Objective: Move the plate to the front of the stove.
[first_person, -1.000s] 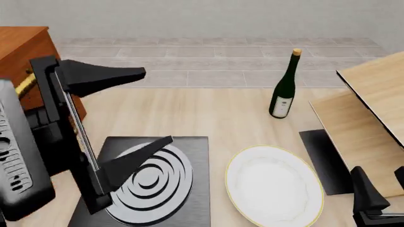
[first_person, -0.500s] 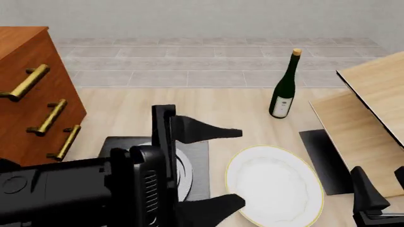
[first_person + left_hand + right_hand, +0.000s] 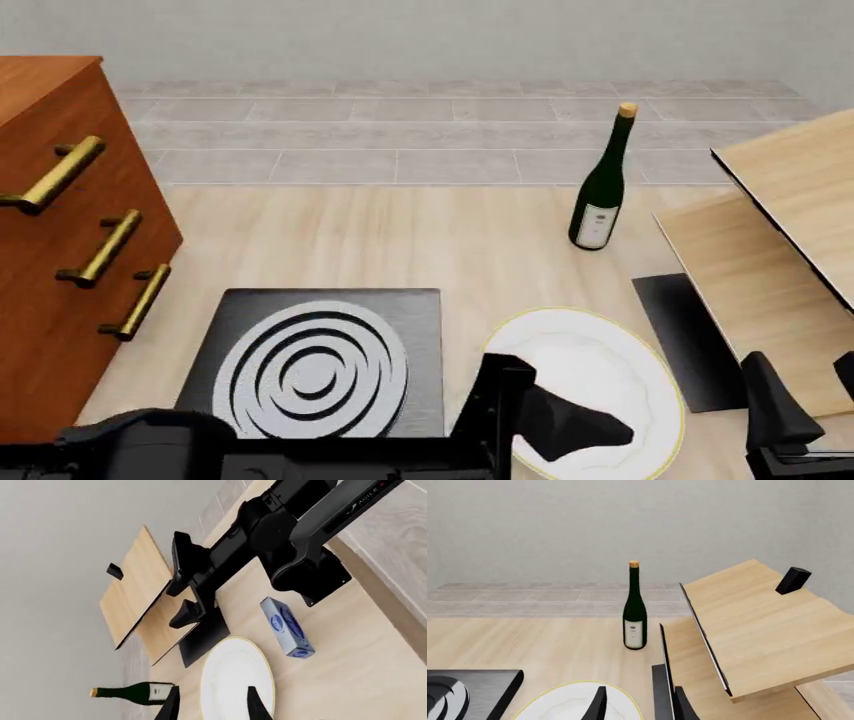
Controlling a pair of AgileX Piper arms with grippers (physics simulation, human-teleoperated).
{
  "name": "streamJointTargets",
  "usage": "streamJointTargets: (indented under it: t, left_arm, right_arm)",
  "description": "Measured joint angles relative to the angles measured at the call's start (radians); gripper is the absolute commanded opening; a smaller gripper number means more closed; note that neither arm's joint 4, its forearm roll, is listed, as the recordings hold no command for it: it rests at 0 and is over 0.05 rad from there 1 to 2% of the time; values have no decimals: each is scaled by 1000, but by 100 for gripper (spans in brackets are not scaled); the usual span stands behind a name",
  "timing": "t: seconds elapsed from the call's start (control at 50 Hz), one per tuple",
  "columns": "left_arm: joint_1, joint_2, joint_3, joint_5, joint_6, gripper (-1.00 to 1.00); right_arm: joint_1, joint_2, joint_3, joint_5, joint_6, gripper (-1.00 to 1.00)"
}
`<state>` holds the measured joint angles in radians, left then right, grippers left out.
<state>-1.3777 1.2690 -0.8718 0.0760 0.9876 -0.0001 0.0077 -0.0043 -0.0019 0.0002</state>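
Note:
The white plate (image 3: 594,370) with a thin gold rim lies flat on the table, just right of the black stove (image 3: 414,330) and its silver ringed burner (image 3: 314,368). My left gripper (image 3: 587,430) reaches in low from the front edge over the plate's near-left part. In the left wrist view the left gripper (image 3: 213,710) is open, its fingertips (image 3: 257,707) either side of the plate's rim with nothing held. My right gripper (image 3: 807,405) stays at the front right, open and empty. The right wrist view shows the plate (image 3: 570,702) and a corner of the stove (image 3: 474,687).
A green wine bottle (image 3: 601,185) stands behind the plate. A wooden drawer cabinet (image 3: 67,230) fills the left side. Tilted wooden boards (image 3: 774,250) and a dark mat (image 3: 687,340) are on the right. A blue box (image 3: 287,627) lies near the right arm's base (image 3: 307,575).
My left arm has swung from the left, across the stove, and dropped low at the front with its gripper over the plate. The plate and the right arm have not moved.

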Motion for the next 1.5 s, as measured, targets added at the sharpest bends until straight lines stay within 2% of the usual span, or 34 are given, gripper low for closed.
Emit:
streamJointTargets:
  t: [0.78, 1.5]
  left_arm:
    - [-4, 196, 79, -115, 98, 100]
    - [75, 310, 76, -161, 146, 100]
  right_arm:
    - [0, 0, 0, 0, 0, 100]
    - [0, 0, 0, 0, 0, 100]
